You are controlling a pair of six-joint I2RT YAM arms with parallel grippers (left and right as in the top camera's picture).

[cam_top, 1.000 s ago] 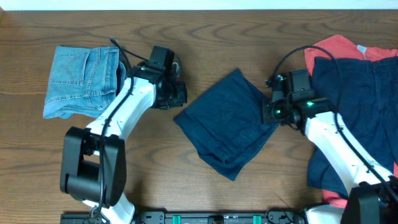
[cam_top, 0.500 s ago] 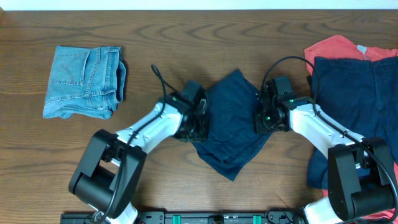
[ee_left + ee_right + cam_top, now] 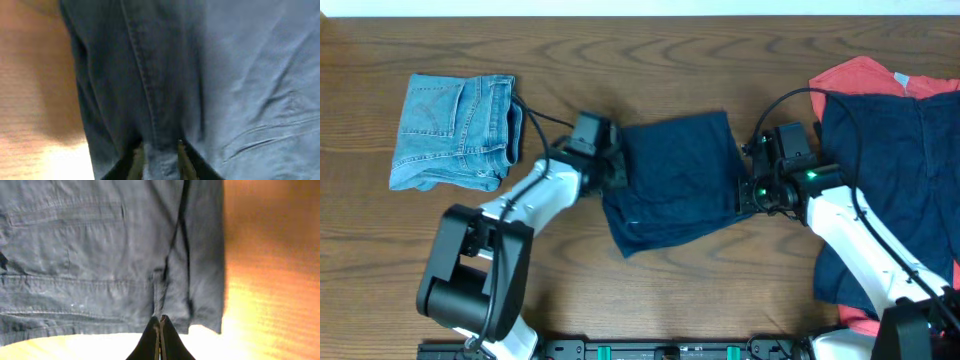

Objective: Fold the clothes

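The left gripper (image 3: 159, 152) is nearly closed. Its two fingers (image 3: 136, 161) stand a little apart, with the shorts (image 3: 225, 75) loose beneath them, next to a stitched seam that runs up the cloth. From overhead it is opening at the left edge of the shorts, and its arm reaches in from the lower left.

The right gripper (image 3: 160, 322) is fully closed, its tips pressed together on the hem of the shorts. A small pucker in the cloth leads straight to the tips. Its wrist view shows a welt pocket at the upper left and bare wood to the right of the cloth. From overhead it holds the right edge, opposite the left gripper.

The shorts are dark navy and lie in the middle of the table (image 3: 670, 60), spread between the two grippers as a rough rectangle. The lower left corner sags toward the front.

Folded denim (image 3: 455, 130) lies at the far left, well apart from the shorts. At the right edge a navy garment (image 3: 890, 160) lies spread over a red garment (image 3: 860, 75), and the right arm crosses over them.
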